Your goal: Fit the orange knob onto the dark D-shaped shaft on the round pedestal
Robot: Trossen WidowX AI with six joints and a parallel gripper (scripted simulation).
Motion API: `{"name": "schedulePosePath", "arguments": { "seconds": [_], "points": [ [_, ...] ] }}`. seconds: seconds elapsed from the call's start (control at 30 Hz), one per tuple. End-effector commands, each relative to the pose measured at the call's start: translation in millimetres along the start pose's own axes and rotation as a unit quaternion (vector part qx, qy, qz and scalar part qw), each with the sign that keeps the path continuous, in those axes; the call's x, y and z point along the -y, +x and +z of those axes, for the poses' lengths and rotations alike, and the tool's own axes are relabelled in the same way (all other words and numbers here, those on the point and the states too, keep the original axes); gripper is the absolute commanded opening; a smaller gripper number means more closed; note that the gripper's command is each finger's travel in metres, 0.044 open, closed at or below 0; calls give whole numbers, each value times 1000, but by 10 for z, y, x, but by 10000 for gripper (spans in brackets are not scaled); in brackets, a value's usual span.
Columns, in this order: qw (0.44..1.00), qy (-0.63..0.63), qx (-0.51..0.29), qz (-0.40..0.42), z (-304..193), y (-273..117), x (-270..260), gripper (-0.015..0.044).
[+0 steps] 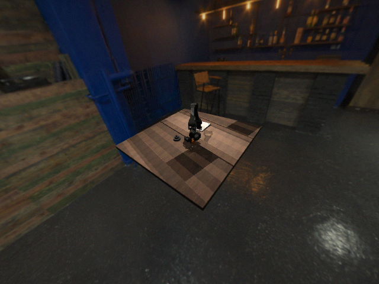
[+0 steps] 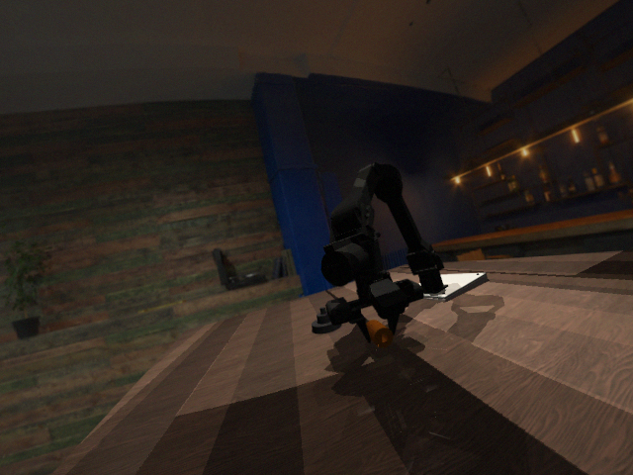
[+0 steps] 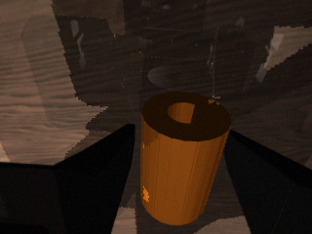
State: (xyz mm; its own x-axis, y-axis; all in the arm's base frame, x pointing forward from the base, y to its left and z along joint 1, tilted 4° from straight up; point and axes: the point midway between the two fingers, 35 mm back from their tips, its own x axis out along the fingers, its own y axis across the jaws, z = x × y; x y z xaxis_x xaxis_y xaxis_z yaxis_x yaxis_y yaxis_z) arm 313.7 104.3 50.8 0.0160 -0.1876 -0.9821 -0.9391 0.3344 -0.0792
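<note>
The orange knob (image 1: 192, 141) (image 2: 379, 333) (image 3: 177, 175) lies on its side on the table. Its D-shaped hole shows at the near end in the wrist view, with the flat side to the right. My gripper (image 2: 381, 337) (image 3: 178, 135) is down around the knob, part-way open, one finger on each side. A thin gap shows by the left finger; the right finger is at or very near the knob's side. The dark round pedestal (image 1: 176, 139) (image 2: 325, 328) stands to the left of the gripper in the top and exterior views, its shaft (image 2: 322, 311) upright. The shaft's flat side cannot be seen.
The wooden table (image 1: 195, 192) carries the arm, whose base is on a white plate (image 1: 205, 126) (image 2: 466, 281) behind the gripper. The arm's wrist parts reach close beside the pedestal in the exterior view. Dark shadows lie around the knob.
</note>
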Motion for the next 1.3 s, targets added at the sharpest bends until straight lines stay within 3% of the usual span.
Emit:
{"name": "schedulePosePath", "arguments": {
  "seconds": [0.0,0.2,0.37,1.27],
  "points": [
    [1000,-3,-3,-1,-8,14,2,220],
    [1000,-3,-3,-1,-8,14,2,180],
    [1000,-2,2,-1,-10,8,2,180],
    [982,-1,190,0,-231,-96,6,180]
  ]
}}
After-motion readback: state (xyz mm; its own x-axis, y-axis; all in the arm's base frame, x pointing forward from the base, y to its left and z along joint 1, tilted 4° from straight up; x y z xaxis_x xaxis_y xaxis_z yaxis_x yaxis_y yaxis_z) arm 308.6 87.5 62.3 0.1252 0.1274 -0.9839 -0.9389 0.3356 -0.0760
